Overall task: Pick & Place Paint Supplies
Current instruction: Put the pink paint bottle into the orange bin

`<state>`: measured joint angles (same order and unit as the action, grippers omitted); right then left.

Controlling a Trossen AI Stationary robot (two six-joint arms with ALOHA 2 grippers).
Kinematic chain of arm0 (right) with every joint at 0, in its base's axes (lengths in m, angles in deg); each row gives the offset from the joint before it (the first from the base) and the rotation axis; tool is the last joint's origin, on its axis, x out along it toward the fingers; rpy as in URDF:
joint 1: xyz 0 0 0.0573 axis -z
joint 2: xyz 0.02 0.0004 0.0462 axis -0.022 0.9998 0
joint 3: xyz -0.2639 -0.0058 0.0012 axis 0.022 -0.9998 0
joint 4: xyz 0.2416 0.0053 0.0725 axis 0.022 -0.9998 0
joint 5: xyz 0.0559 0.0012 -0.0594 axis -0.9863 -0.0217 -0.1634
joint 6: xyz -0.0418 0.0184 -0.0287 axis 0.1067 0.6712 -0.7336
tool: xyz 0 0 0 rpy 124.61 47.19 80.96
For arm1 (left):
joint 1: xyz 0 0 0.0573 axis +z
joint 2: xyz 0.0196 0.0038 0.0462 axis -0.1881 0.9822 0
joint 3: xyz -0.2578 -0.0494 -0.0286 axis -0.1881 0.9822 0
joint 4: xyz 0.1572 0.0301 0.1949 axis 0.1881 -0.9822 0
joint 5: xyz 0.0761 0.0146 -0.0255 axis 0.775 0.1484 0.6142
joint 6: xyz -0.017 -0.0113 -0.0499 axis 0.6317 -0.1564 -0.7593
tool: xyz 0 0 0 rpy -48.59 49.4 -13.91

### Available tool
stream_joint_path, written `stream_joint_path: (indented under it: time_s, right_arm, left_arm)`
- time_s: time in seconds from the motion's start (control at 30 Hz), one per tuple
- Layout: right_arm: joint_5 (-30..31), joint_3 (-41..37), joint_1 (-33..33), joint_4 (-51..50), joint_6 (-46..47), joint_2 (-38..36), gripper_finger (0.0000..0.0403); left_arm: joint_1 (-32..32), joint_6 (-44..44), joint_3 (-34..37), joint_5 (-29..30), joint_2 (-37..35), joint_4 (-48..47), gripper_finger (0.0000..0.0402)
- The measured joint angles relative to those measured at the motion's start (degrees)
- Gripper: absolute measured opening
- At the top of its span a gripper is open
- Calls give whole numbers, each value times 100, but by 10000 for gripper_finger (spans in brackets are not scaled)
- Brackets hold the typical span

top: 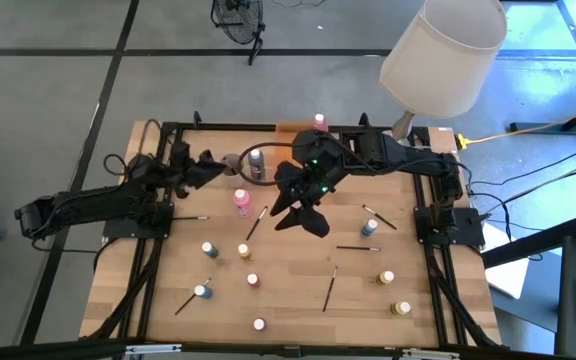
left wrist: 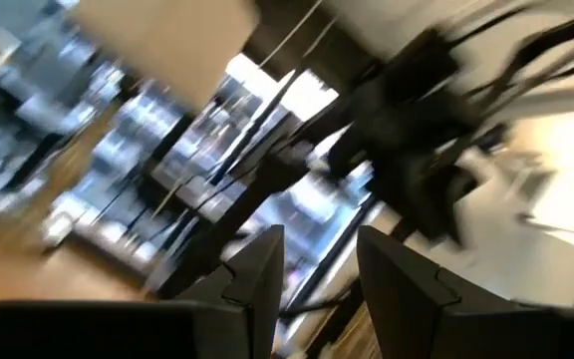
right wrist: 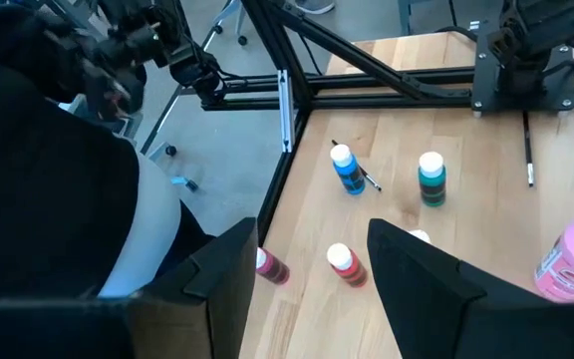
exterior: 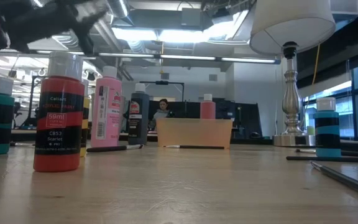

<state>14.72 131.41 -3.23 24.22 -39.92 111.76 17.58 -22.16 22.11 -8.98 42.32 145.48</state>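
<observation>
The left gripper [top: 230,165], fingers apart and empty, is held high above the table, left of centre, near the pink bottle [top: 240,201]. That bottle stands upright, nearer this arm. The right gripper [top: 313,222] hovers mid-table, parted, holding nothing.

Both arms are dark, near-black, built of blocky jointed segments with black cables looping beside them. Small green lights glow on the right arm's wrist housing behind the right gripper [top: 313,222]. The left gripper [left wrist: 317,274] ends in two flat, angular black fingers with stepped, notched inner edges.
</observation>
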Motion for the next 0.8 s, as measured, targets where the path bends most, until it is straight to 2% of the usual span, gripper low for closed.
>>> stream_joint_path:
  time_s: [0.1,0.27,0.43,0.67,0.73,0.8]
  right_arm:
    - [0,0,-48,5,-13,0,197]
    - [0,0,-214,37,-70,0,197]
    - [20,0,-453,-7,-48,0,197]
    - [778,0,-1001,-42,3,-75,178]
    - [1068,0,-1163,-75,113,-128,170]
    - [1315,0,-1304,-74,223,-148,163]
  left_arm:
    - [-19,-32,-75,206,-6,606,125]
    - [-315,281,-718,307,-24,247,125]
    - [-875,1069,-1671,322,-16,-1134,125]
    - [-1743,2147,-2970,323,-20,-3406,125]
    - [-1971,2391,-3304,480,-16,-4418,125]
    - [-2192,2538,-3558,878,14,-5333,125]
